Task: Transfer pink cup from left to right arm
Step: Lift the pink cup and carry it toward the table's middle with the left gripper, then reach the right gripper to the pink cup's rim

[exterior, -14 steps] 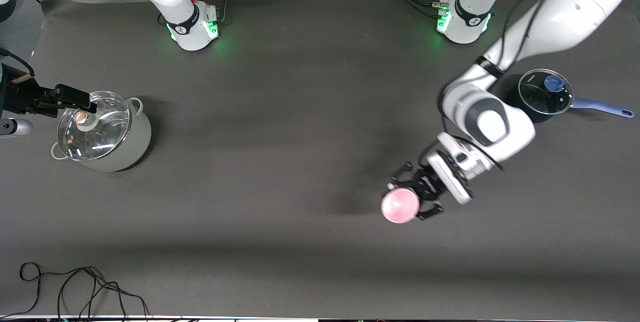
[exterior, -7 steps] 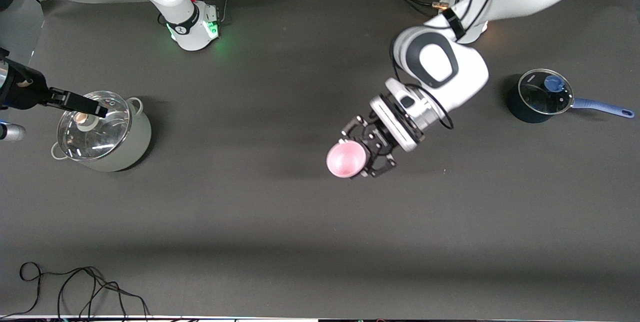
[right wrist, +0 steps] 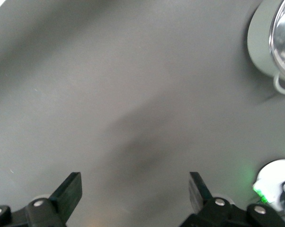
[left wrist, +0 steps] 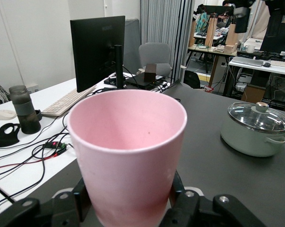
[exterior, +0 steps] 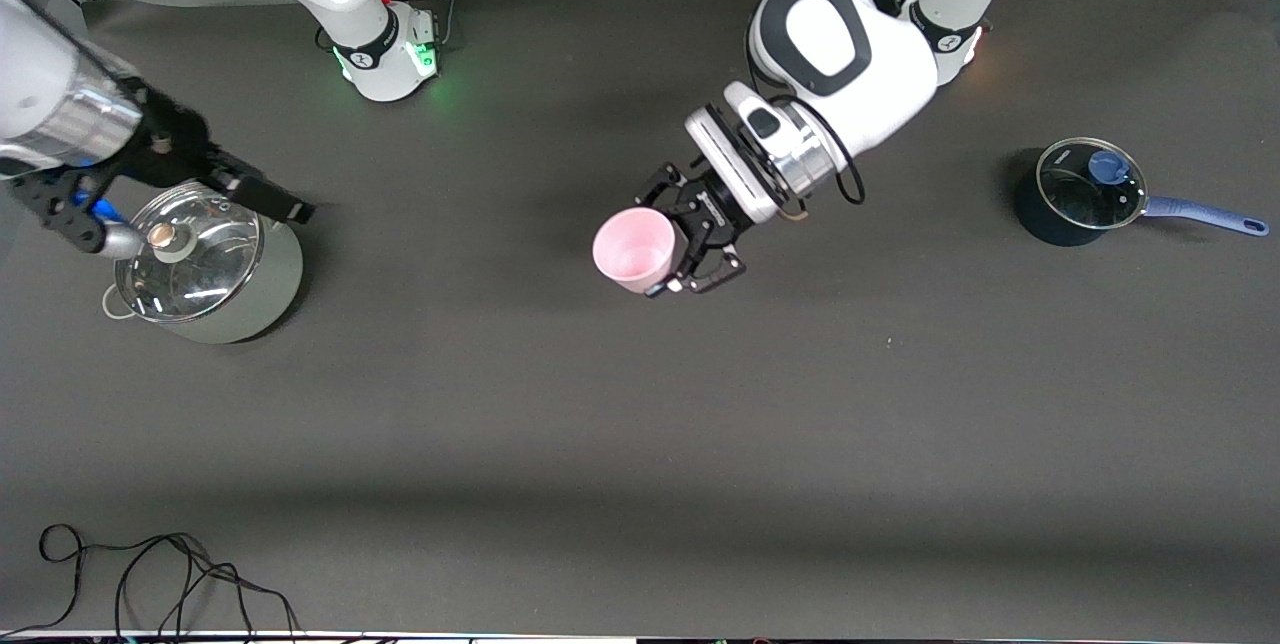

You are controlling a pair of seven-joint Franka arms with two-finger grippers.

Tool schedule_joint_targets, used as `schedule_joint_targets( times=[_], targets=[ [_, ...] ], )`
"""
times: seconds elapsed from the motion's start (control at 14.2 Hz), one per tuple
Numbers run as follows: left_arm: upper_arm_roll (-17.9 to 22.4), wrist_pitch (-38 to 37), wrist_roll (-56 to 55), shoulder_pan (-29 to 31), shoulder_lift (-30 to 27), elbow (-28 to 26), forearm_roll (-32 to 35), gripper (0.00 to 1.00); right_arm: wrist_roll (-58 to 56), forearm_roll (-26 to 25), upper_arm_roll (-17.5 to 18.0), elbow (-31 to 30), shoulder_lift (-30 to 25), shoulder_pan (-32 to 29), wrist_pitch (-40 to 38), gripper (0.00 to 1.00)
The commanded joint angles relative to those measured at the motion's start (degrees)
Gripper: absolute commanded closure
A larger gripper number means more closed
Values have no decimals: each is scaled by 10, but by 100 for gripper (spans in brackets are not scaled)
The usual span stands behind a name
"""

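The left tool (exterior: pixel 690 242) is clenched on the pink cup (exterior: pixel 632 249), holding it in the air over the middle of the desk (exterior: pixel 640 424), upper centre of the front view. The cup is roughly upright, mouth up. In the left wrist view its fingers (left wrist: pixel 81 201) pinch only the lower wall near the base.

The right tool (exterior: pixel 180 189) hangs over the lidded pale-green pot (exterior: pixel 205 269) at middle left of the front view, released, its fingers (right wrist: pixel 69 191) spread wide with bare desk between them.

Likely risks:
- the smooth tapered wall could slip in so low a grip
- the right tool may close on the rim and squash or knock it
- if the left lets go early, the cup falls

A blue-handled saucepan (exterior: pixel 1085 189) sits at middle right, well apart
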Motion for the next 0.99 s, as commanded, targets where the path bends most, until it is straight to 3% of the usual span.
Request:
schedule_joint_targets(
  times=[0.0, 0.42, 0.63, 0.92],
  targets=[
    [8, 9, -11, -11, -17, 7, -12, 81, 116, 11, -6, 14, 8, 45, 29, 0],
    [13, 9, -12, -20, -10, 14, -19, 79, 330, 10, -6, 82, 65, 143, 59, 0],
    [14, 9, -12, -21, -9, 15, -25, 79, 387, 8, -6, 122, 101, 185, 80, 0],
    [15, 9, -14, -25, -6, 20, -25, 79, 417, -4, -6, 132, 124, 220, 116, 0]
  ],
)
